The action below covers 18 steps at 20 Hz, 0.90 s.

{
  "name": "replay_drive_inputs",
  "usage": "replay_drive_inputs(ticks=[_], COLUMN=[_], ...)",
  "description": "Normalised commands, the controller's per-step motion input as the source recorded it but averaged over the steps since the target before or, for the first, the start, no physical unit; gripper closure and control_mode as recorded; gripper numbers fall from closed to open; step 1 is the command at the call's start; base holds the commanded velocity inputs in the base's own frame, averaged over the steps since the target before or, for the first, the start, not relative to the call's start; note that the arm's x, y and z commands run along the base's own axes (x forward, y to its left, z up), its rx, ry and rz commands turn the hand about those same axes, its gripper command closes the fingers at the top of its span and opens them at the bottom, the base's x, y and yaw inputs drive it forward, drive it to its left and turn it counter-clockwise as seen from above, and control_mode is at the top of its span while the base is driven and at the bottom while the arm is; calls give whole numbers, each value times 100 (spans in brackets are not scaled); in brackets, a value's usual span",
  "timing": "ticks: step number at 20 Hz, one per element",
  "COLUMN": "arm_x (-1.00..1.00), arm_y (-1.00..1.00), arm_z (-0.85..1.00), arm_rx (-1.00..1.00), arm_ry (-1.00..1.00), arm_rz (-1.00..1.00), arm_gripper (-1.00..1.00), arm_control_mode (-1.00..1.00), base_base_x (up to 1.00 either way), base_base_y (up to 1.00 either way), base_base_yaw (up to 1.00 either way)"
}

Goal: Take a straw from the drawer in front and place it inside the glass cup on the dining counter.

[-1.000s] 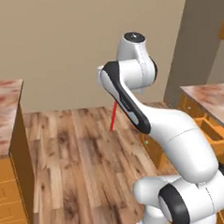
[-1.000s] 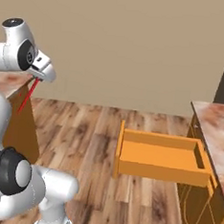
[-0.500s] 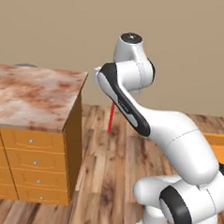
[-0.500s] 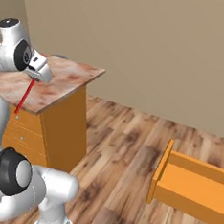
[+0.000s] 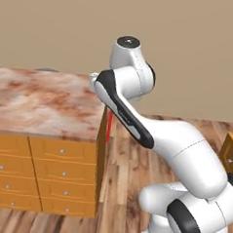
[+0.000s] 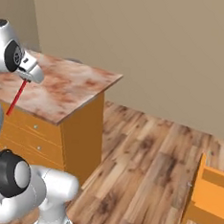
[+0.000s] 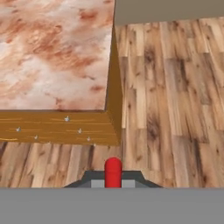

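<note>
Dining counter (image 6: 68, 83) left, drawer (image 6: 207, 196) right; straw (image 6: 16, 97) over floor.

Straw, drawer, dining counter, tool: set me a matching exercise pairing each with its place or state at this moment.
Things:
1. straw
2. drawer
3. dining counter
4. tool

Places or states:
A. pulled open at the far right of the right base view
B. shut on a thin red stick
C. hanging down below the tool
D. mottled marble top over rows of drawer fronts with small silver knobs

Pairs: 1-C, 2-A, 3-D, 4-B
</note>
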Motion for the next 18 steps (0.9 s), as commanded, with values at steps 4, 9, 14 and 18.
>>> replay_drive_inputs(ticks=[4,9,14,18], arm_x=[0,0,0,0], arm_y=[0,0,0,0], arm_z=[0,0,0,0], arm_rx=[0,0,0,0], arm_ry=[0,0,0,0], arm_rz=[0,0,0,0], arm_gripper=[100,100,100,100], arm_control_mode=[100,100,100,100], base_base_x=[71,81,80,82], base_base_y=[26,0,0,0], base_base_yaw=[-20,-12,-10,-15])
